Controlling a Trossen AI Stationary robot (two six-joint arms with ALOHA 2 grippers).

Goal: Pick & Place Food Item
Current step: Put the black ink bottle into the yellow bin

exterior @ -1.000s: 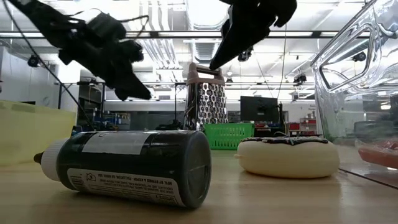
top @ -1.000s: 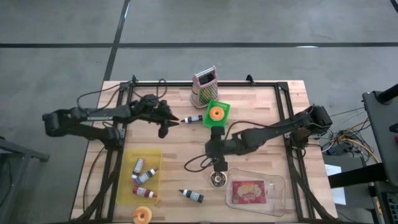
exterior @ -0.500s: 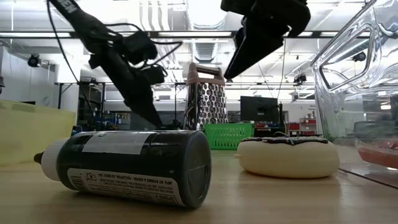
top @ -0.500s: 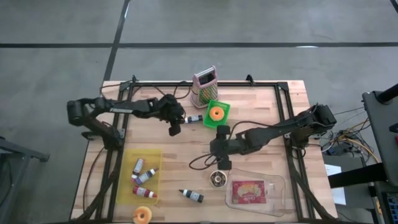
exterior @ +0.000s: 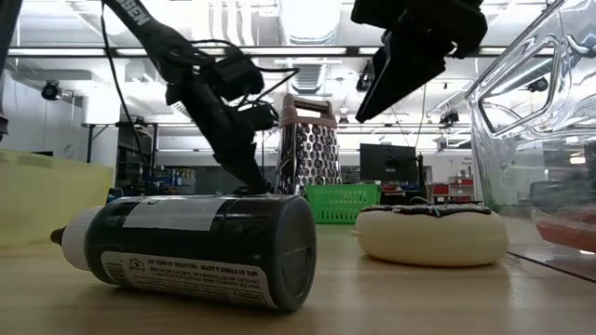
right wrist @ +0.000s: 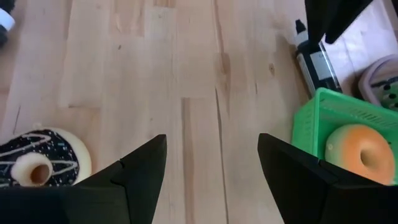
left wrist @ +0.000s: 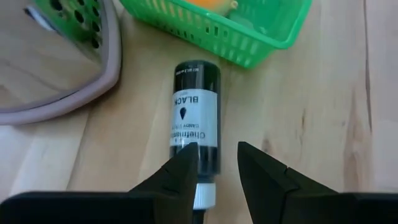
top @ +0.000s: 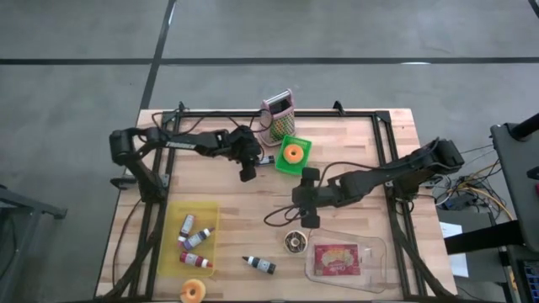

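A black bottle [top: 262, 160] with a white cap [left wrist: 202, 198] lies on its side on the table next to the green basket [top: 293, 155], which holds an orange donut [top: 292, 153]. My left gripper [left wrist: 217, 158] is open, low over the bottle's cap end, pointing down. It also shows in the high view [top: 247, 173]. A chocolate donut [top: 295, 242] lies flat on the table. My right gripper [top: 308, 215] is open and empty above the table, just beyond the donut [right wrist: 37, 165]. My left gripper comes from above at the black bottle's cap end [left wrist: 200, 180], one finger [left wrist: 183, 171] over the bottle's neck and the other [left wrist: 261, 174] beside it. I cannot tell whether the fingers touch the bottle, which lies flat on the table.
A metal grater [top: 276, 119] stands behind the basket. A yellow tray [top: 178, 252] with small bottles sits at the front left, an orange donut [top: 194, 291] below it. Another black bottle [top: 260, 265] lies near the front. A clear container [top: 370, 252] holds a red packet.
My left gripper has gone toward the table's right edge and down, to the black bottle by the green basket. My right gripper has drifted a little toward the right edge, staying open above the table just beyond the chocolate donut. No object has moved.
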